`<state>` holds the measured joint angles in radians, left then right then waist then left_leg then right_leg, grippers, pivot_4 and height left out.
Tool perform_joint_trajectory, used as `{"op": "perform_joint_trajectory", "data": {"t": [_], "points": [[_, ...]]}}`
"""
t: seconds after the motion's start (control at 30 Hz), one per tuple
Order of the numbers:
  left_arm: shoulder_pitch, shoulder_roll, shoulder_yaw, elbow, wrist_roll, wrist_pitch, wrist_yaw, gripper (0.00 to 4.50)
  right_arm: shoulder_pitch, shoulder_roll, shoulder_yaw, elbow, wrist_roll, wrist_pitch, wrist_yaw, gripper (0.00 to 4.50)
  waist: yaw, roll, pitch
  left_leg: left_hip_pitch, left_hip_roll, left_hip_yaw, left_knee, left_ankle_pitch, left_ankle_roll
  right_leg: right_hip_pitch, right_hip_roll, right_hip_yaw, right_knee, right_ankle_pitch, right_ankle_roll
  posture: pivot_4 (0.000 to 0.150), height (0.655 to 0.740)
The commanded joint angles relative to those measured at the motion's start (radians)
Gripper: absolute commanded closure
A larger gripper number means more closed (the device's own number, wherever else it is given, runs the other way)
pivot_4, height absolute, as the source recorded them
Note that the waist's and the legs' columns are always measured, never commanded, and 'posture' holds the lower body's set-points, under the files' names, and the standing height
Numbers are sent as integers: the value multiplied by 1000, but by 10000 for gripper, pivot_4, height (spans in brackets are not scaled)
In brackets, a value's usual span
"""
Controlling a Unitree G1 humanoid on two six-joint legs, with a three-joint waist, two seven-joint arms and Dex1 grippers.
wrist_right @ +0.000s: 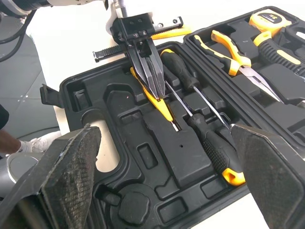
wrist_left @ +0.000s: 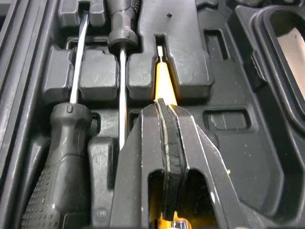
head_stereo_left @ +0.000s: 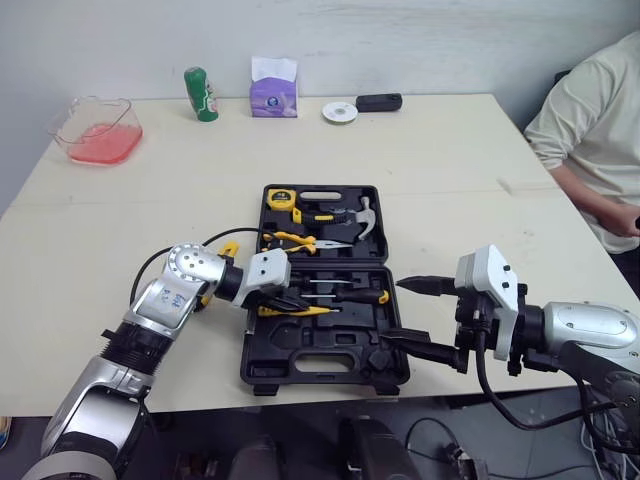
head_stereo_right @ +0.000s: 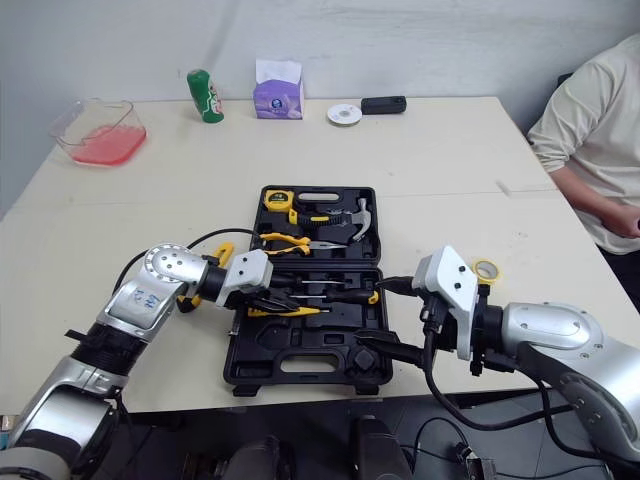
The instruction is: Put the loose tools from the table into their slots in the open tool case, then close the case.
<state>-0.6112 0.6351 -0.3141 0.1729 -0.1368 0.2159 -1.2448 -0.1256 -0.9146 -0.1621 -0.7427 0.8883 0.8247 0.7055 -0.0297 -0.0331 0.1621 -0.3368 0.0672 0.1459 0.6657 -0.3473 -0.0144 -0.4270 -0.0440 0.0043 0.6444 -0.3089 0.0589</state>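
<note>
The black tool case point(head_stereo_left: 300, 368) lies open at the table's near middle. Its far half holds a tape measure point(head_stereo_left: 280, 198), yellow pliers point(head_stereo_left: 295, 240) and a hammer point(head_stereo_left: 362, 215). Two black screwdrivers point(wrist_right: 209, 143) sit in the near half. Beside them a slim yellow tool point(wrist_left: 162, 78) lies in its slot. My left gripper point(head_stereo_left: 290, 302) is shut, its tips resting on that yellow tool. My right gripper point(head_stereo_left: 393, 312) is open at the case's right edge, holding nothing. Another yellow tool point(head_stereo_left: 228, 250) lies on the table left of the case.
A yellow tape roll point(head_stereo_right: 486, 268) lies by my right arm. At the back stand a pink container point(head_stereo_left: 98, 130), a green can point(head_stereo_left: 201, 95), a tissue pack point(head_stereo_left: 273, 88), a white disc point(head_stereo_left: 340, 112) and a black object point(head_stereo_left: 378, 102). A person point(head_stereo_left: 590, 120) sits at the right.
</note>
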Motion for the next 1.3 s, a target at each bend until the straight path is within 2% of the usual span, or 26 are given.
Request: {"op": "perform_joint_trajectory", "data": {"t": [0.03, 0.13, 0.23, 0.37, 0.47, 0.5, 0.63, 0.73, 0.8, 0.9, 1.07, 1.3], "points": [[38, 4, -7, 33, 23, 27, 4, 44789, -17, 8, -19, -14, 1, -21, -6, 0, 1, 0, 0, 0, 0, 0, 0, 0, 0, 0, 0, 0, 0, 0, 0, 1500, 7400], [42, -15, 47, -8, -46, 65, 5, 44789, -32, 16, -17, -2, -3, -23, -10, 0, 1, 0, 0, 0, 0, 0, 0, 0, 0, 0, 0, 0, 0, 0, 0, 1500, 7400], [85, -3, 169, -93, -159, 145, 29, 36143, -46, 16, -21, 12, -2, -29, 9, 0, -1, 0, 1, -1, 0, 0, 0, 0, 0, -1, 0, 0, 0, 0, 0, 1500, 7400], [190, 32, 351, -246, -290, 302, 123, 17228, -73, 13, -36, 41, 15, -39, 39, 0, -3, -1, 3, -3, 1, 0, 0, 0, 0, -3, 0, 0, 0, 0, 0, 1500, 7400], [355, 52, 555, -363, -363, 396, 241, 2604, -118, 10, -32, 85, 32, -52, 98, 0, -8, 0, 3, -3, 1, 0, 0, 0, -1, -3, -1, 0, 0, 0, 0, 1500, 7400], [445, 47, 653, -419, -378, 421, 290, 806, -147, 12, -23, 111, 41, -54, 126, 0, -9, 0, 3, -2, 1, 0, -1, 0, -1, -2, -1, 0, -1, 0, 0, 1500, 7400], [659, 18, 883, -560, -435, 485, 416, 806, -219, 18, 3, 177, 48, -60, 195, 0, -19, -1, 5, -2, 2, 0, -1, -1, -1, -3, -2, -1, -1, 0, -1, 1500, 7400], [854, -50, 1050, -660, -473, 506, 477, 806, -277, 26, 35, 237, 21, -76, 252, 0, -10, -3, 5, -2, 1, -2, -1, -1, -1, -2, -4, -3, -2, -1, -1, 1500, 7400], [991, -93, 1126, -709, -478, 489, 481, 806, -319, 36, 51, 278, 14, -85, 282, 0, -12, -3, 5, -1, 1, -1, -1, -4, 1, -1, -5, -3, -2, -1, -1, 1500, 7400], [1101, -141, 1185, -770, -506, 477, 516, 806, -366, 49, 62, 321, 10, -95, 318, 0, -12, -3, 6, -2, 1, -1, -1, -6, 3, -1, -6, -3, -5, -1, -2, 1500, 7400], [1116, -133, 1150, -824, -515, 496, 591, 806, -392, 60, 76, 351, -20, -103, 346, 0, 4, -3, 6, -3, -1, -5, -1, -9, 8, 0, -9, -8, -6, -4, -7, 1500, 7400], [908, 38, 966, -802, -471, 615, 715, 806, -381, 58, 57, 328, -36, -98, 353, 0, 0, -2, 7, -3, -2, -5, -2, -8, 9, 1, -11, -9, -6, -1, -4, 1500, 7400]]}}
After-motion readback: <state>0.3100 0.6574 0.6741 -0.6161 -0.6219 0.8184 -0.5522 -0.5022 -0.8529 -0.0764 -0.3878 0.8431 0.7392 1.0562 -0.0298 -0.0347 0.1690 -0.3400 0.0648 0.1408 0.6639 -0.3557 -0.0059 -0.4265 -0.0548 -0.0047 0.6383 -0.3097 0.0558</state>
